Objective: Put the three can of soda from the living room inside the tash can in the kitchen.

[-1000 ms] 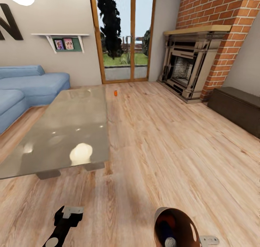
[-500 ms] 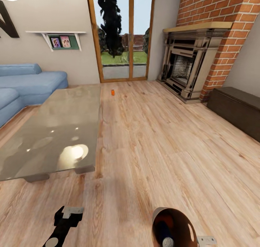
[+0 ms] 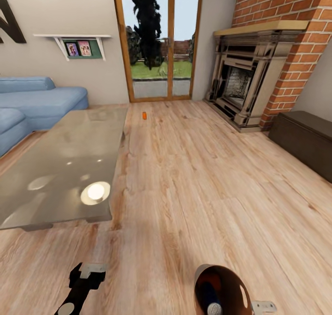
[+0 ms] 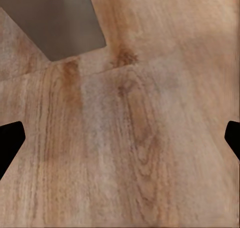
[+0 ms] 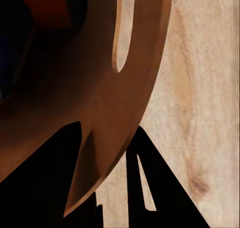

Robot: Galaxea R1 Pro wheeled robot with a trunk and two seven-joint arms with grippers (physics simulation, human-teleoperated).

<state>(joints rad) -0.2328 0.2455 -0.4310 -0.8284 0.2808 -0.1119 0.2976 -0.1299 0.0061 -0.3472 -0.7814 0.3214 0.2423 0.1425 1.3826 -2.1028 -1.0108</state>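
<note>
One orange can of soda [image 3: 145, 115] lies on the wood floor far ahead, near the glass doors. Low in the head view, the copper-brown tash can [image 3: 236, 287] is tilted with its mouth facing me. Inside it I see a dark blue can [image 3: 211, 297] and something orange behind it [image 3: 216, 278]. My right gripper [image 3: 258, 306] is shut on the tash can's rim. In the right wrist view the rim wall [image 5: 125, 88] runs between the dark fingers [image 5: 150, 188]. My left gripper [image 3: 88, 271] hangs open over bare floor, its fingertips [image 4: 10, 138] wide apart with nothing between them.
The glass-topped low table [image 3: 69, 163] stands ahead on the left, its corner [image 4: 60, 23] near my left gripper. A blue sofa [image 3: 41, 98] lies behind it. A brick fireplace [image 3: 249, 84] and a dark bench [image 3: 304, 140] line the right side.
The whole head view has shifted, so the camera moved: the table and doors sit a little differently in the picture. Both grippers and the held tash can keep their places in the frame.
</note>
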